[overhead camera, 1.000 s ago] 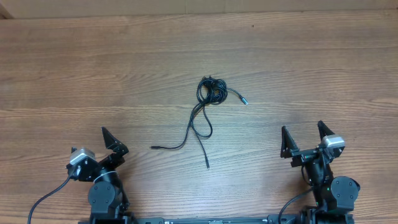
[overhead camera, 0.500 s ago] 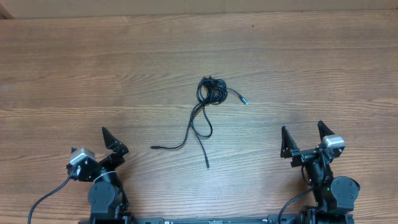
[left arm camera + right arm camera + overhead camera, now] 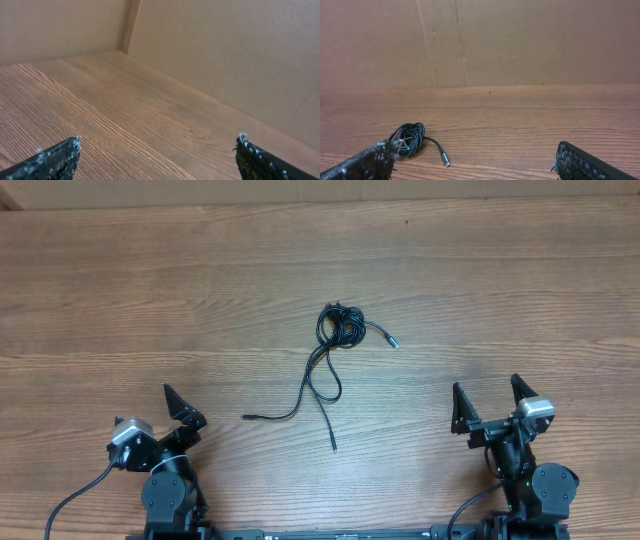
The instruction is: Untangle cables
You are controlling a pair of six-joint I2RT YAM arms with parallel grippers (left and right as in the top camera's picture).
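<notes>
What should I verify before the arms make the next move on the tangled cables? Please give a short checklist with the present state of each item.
1. Left pincer open and empty: ok.
2. Right pincer open and empty: ok.
3. Cables lie on the table, apart from both pincers: ok.
4. Cables untangled: not ok, a knotted coil sits at the far end.
5. Free ends visible from overhead: ok, including the bluish tip.
6. Cables in the left wrist view: not ok, only table and wall show.
</notes>
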